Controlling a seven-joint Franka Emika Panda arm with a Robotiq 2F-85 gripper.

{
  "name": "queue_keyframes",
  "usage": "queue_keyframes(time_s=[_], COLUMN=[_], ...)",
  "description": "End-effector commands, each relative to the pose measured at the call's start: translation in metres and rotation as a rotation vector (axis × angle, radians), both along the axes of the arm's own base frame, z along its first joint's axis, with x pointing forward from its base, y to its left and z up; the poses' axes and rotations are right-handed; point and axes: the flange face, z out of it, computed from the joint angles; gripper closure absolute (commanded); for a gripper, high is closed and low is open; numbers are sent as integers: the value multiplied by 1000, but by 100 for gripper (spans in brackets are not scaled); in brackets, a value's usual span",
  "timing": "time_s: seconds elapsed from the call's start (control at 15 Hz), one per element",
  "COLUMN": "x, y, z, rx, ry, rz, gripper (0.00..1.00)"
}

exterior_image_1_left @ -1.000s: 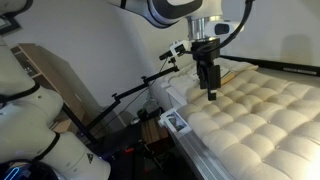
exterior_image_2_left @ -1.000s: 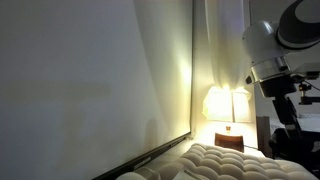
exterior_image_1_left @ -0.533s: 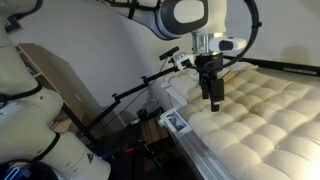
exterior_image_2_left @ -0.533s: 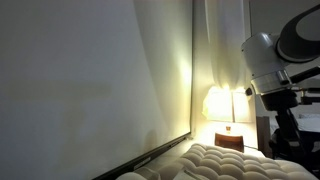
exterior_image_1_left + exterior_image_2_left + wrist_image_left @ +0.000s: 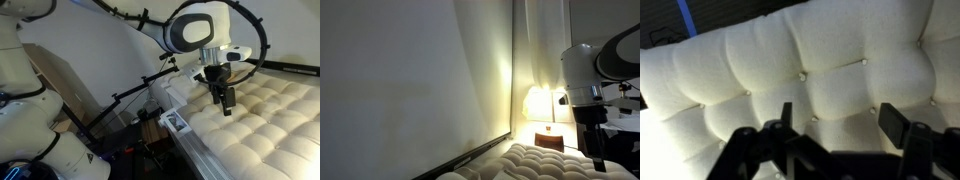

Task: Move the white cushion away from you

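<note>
The white cushion is a very large cream tufted pad with puffy square dimples. It fills the right half of an exterior view, shows as a low strip in the other view, and fills the wrist view. My gripper points down just above the cushion's near-left part. In the wrist view the gripper is open and empty, its two dark fingers spread over one puffy square. In both exterior views the gripper shows; its fingertips are inside the picture.
A black stand arm and a small device stand left of the cushion. A brown box and a white robot body are at the left. A lit lamp and a large white wall panel show behind the cushion.
My gripper has moved right and down toward the cushion surface. The arm has swung lower in both exterior views. The cushion has not moved.
</note>
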Motion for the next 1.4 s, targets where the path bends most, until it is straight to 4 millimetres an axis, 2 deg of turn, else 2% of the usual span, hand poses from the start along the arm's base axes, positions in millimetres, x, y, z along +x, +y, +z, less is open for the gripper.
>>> queue_keyframes(time_s=[0.0,0.33,0.47,0.67,0.8,1.33], x=[7,11,12,10,13,39], y=[1,6,8,9,8,9], z=[8,15,16,15,10,-9], rx=[-5,1,5,39,42,26], ry=[-39,-40,-36,13,63,125], rz=[18,26,34,66,74,79], gripper=[42,81,91,96,90,92])
